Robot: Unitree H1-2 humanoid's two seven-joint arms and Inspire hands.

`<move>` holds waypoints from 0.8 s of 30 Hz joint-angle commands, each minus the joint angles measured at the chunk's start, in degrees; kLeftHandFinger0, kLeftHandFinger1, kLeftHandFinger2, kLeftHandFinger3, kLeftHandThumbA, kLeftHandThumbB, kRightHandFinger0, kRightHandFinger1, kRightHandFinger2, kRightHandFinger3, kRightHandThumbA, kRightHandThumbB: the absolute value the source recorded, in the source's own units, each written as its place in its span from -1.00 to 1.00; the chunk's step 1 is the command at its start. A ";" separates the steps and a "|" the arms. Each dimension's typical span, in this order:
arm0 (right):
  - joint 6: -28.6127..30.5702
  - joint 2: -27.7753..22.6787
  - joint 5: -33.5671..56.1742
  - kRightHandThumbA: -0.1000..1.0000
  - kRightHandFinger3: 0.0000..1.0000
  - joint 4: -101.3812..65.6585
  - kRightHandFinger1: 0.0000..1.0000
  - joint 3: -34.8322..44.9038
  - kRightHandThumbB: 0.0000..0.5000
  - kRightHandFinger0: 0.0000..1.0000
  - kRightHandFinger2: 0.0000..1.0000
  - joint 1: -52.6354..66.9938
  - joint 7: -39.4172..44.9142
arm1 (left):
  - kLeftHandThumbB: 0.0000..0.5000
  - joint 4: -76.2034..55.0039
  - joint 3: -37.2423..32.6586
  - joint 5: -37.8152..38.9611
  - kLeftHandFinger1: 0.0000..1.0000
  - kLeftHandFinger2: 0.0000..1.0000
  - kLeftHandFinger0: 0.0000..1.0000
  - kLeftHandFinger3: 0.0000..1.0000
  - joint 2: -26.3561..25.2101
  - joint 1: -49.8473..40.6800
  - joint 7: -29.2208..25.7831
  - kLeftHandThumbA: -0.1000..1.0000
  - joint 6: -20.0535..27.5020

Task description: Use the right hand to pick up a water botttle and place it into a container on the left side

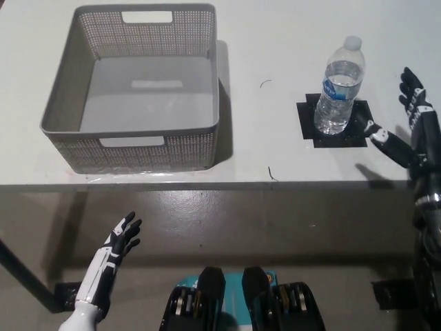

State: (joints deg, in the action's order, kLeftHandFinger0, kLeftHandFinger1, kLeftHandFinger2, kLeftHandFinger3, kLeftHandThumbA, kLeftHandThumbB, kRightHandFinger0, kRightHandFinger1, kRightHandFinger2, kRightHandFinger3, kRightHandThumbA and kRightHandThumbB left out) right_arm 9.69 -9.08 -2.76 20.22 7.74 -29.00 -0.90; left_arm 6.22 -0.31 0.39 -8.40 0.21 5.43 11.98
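White table (275, 41) fills the upper part of the head view; its front edge runs across the middle, dark floor (227, 221) below.

Grey perforated basket (201, 114) sits on the table's left half, upright, with handle cut-outs in the near and far walls. Nothing lies inside it.

Black right arm (427, 207) rises along the right edge. Right hand (408, 121) is over the table just right of the bottle, fingers spread wide, gripping nothing; the thumb tip reaches toward the bottle's base but is not touching it.

White left hand (118, 238) rests at lower left, below table level, fingers apart, empty.

Clear water bottle (339, 89), white cap, stands upright on a black tape square (358, 134) on the table's right half, well apart from the basket.
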 commanded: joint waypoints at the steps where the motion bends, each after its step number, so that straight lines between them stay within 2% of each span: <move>1: -0.46 -0.70 3.36 1.00 1.00 7.04 1.00 0.29 0.76 1.00 1.00 -6.21 1.49 | -0.47 -0.74 -0.19 -0.28 1.00 1.00 1.00 1.00 0.09 -0.33 0.11 1.00 2.61; 9: 1.38 -0.62 0.02 1.00 1.00 17.27 1.00 -1.84 0.92 1.00 1.00 -10.90 -0.86 | -0.46 -0.89 -0.32 -1.00 1.00 1.00 1.00 1.00 -0.02 -0.27 -0.05 1.00 3.12; 12: 2.86 -0.49 -1.01 1.00 1.00 18.62 1.00 -2.62 0.88 1.00 1.00 -11.76 -1.70 | -0.50 -0.78 -0.41 -1.14 1.00 1.00 1.00 1.00 -0.16 -0.26 0.09 1.00 3.20; 15: 2.39 -0.41 -1.01 1.00 1.00 20.37 1.00 -3.21 1.00 1.00 1.00 -13.20 -1.55 | -0.52 -0.74 -0.40 -1.38 1.00 1.00 1.00 1.00 -0.05 -0.38 -0.09 1.00 3.09; 21: 1.82 -0.47 -0.06 1.00 1.00 26.38 1.00 -3.58 1.00 1.00 1.00 -17.86 -0.60 | -0.55 -0.43 -0.52 -0.74 1.00 1.00 1.00 1.00 -0.04 -0.26 0.41 1.00 3.68; 22: 1.58 -0.62 -0.66 1.00 1.00 28.37 1.00 -4.03 0.93 1.00 1.00 -19.59 -0.89 | -0.56 -0.45 -0.54 -0.84 1.00 1.00 1.00 1.00 0.00 -0.27 0.33 1.00 3.71; 24: 2.65 -0.38 0.28 1.00 1.00 33.79 1.00 -3.62 1.00 1.00 1.00 -23.38 -0.82 | -0.57 -0.41 -0.55 -0.72 1.00 1.00 1.00 1.00 0.02 -0.25 0.37 1.00 3.88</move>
State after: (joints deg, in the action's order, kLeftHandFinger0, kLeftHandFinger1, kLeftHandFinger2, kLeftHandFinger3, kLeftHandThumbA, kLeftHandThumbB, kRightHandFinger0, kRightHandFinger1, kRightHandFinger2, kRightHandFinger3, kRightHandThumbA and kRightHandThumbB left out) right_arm 9.72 -9.00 -2.92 49.57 4.57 -44.38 -1.42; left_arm 6.45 -0.61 -0.18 -8.25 -0.44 5.46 13.16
